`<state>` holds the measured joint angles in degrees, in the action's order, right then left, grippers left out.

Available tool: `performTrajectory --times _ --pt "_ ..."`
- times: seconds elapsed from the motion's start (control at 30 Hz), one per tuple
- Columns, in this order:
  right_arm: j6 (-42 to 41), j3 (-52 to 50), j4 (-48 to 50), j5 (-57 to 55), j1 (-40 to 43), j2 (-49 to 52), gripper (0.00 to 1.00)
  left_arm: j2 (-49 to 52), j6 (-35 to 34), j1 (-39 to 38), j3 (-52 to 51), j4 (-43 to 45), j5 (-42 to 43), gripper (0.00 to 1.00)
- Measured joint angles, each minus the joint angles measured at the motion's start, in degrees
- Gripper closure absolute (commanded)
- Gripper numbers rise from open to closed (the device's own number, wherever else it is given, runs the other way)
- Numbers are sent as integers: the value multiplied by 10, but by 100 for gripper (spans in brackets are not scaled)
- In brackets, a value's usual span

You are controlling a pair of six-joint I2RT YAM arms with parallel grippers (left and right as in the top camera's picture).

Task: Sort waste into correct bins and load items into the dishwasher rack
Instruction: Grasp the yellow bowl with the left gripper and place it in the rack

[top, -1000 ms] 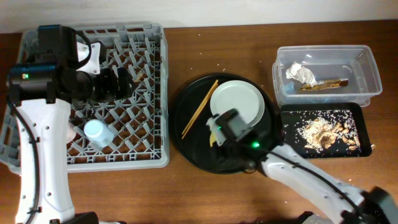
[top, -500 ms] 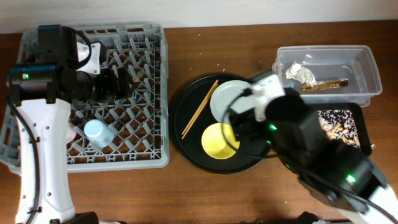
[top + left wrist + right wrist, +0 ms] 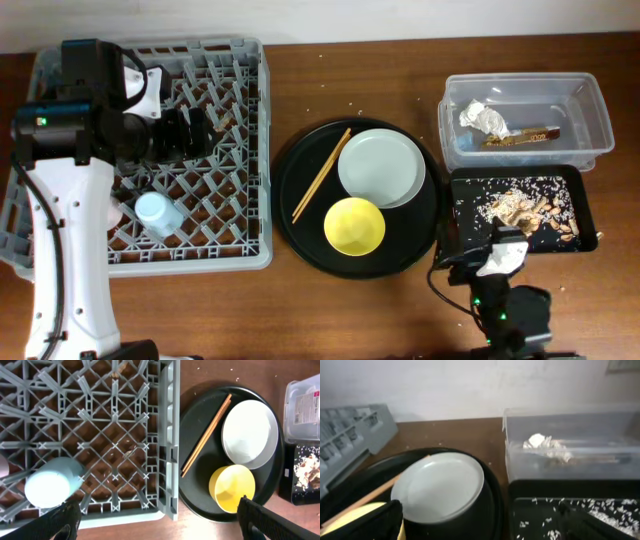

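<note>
The grey rack (image 3: 215,150) holds a light-blue cup (image 3: 157,213), which also shows in the left wrist view (image 3: 47,487). My left gripper (image 3: 157,522) hangs open above the rack, holding nothing. On the round black tray (image 3: 300,235) lie chopsticks (image 3: 322,172), a grey plate (image 3: 380,167) and a yellow bowl (image 3: 354,225). The clear tub (image 3: 590,110) holds the napkin (image 3: 483,117) and the wrapper (image 3: 520,137). Food scraps (image 3: 520,210) lie in the black tray (image 3: 460,225). My right gripper (image 3: 480,527) is open and low at the table's front, facing the plate (image 3: 440,485) and tub (image 3: 570,445).
Small crumbs dot the brown table (image 3: 300,70) behind the round tray. My right arm (image 3: 505,305) sits at the front edge, just in front of the black tray. The left arm's white link (image 3: 60,230) covers the rack's left side.
My right arm has left the round tray, lifted, and drawn back to the table's front edge, uncovering the yellow bowl on the tray. The left arm has not moved.
</note>
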<state>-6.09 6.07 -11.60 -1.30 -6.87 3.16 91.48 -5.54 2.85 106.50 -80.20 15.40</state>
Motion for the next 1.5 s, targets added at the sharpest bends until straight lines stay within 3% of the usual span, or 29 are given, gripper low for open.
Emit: performTrajectory --times 0.07,0.43,0.53,0.63,0.67,0.7,0.73,0.77,0.8,0.9,0.97,1.0,1.03,1.07,1.1,1.27,1.37,1.5 --pt "0 -42 66 4 0 -23 2 0 0 0 0 -1 0 1" --pt "0 -52 70 4 0 -25 1 0 0 0 0 -2 0 1" --pt "0 -52 71 4 0 -25 2 0 7 -9 -1 77 91 1" --pt "0 -52 71 5 0 -25 2 29 19 -130 -1 83 49 1" --pt "0 -52 71 6 0 -25 1 73 23 -216 -2 83 26 1" --pt "1 -52 71 6 0 -25 2 85 23 -235 -5 90 17 3" --pt "0 -52 71 6 0 -25 1 104 23 -260 -4 100 3 11" --pt "0 -52 71 6 0 -25 2 146 17 -306 -3 102 -21 41" --pt "0 -52 71 6 0 -25 2 188 11 -335 -4 102 -40 51" --pt "1 -52 71 6 0 -26 2 323 0 -368 -7 87 -61 53" --pt "0 -52 71 6 0 -26 2 359 -1 -377 -10 79 -63 53" --pt "0 -52 71 6 0 -26 2 359 -1 -377 -10 80 -65 62" --pt "1 -52 71 6 0 -26 2 359 -1 -377 -17 88 -70 83" --pt "0 -52 71 6 0 -26 2 359 -2 -377 -40 104 -73 85" --pt "0 -52 71 6 0 -26 2 360 -2 -377 -51 110 -74 97" --pt "1 -52 71 6 0 -26 1 360 -7 -377 -42 86 -71 100" --pt "0 -52 72 8 0 -25 2 335 -64 -340 85 -31 -170 100" --pt "0 -52 71 8 0 -25 1 195 -219 -227 169 -114 -575 100"
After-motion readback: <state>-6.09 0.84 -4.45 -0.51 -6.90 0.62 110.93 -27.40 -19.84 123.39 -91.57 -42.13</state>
